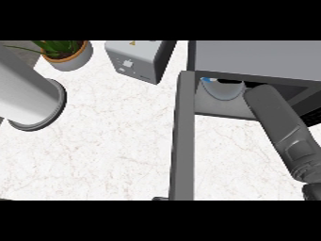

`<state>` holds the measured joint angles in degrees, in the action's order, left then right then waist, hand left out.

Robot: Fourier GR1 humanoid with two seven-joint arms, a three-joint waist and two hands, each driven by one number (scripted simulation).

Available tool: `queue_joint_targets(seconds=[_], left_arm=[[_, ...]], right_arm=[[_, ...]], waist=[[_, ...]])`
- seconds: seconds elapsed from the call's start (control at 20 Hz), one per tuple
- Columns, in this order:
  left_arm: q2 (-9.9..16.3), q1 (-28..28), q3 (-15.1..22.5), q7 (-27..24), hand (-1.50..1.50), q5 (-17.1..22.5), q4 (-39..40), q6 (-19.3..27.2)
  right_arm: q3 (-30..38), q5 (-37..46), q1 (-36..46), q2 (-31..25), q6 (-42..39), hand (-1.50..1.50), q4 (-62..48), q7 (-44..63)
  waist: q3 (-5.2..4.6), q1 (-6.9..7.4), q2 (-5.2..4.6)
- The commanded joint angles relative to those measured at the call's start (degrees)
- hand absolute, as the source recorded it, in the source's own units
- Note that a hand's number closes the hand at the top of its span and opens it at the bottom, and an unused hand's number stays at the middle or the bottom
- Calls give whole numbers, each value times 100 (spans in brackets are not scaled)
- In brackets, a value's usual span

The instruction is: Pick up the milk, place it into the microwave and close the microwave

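Note:
The microwave (274,56) stands at the upper right with its door (183,141) swung wide open toward me, seen edge-on as a long grey bar. Inside the cavity, near its left wall, the milk (217,88) shows as a small blue and white bit at the back edge of the glass turntable. My right forearm (288,132) rises from the lower right corner and runs into the cavity just to the right of the milk. The microwave's roof hides my right hand, so whether it touches the milk is hidden. My left hand does not show.
A large pale cylinder (17,89) with a grey rim slants in at the left. At the back stand a potted plant (67,52) and a small white box-shaped appliance (138,59). White marble counter (107,150) spreads left of the door.

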<state>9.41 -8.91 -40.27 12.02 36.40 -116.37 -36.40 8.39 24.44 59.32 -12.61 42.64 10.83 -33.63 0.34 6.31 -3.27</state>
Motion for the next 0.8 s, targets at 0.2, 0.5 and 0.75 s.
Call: queue_joint_targets(seconds=[0.2,0.5,0.75], left_arm=[[-66,135,104,-91,-150,-367,101,0],[55,372,119,-167,-150,-612,151,41],[14,318,315,-267,-150,-746,487,-282]], right_arm=[[-96,357,-11,-546,1375,-150,-941,1255],[-170,374,210,-313,689,-150,-543,629],[-128,325,258,-255,332,-150,-430,253]], waist=[[-44,58,-60],[6,123,-51],[-1,123,-64]])
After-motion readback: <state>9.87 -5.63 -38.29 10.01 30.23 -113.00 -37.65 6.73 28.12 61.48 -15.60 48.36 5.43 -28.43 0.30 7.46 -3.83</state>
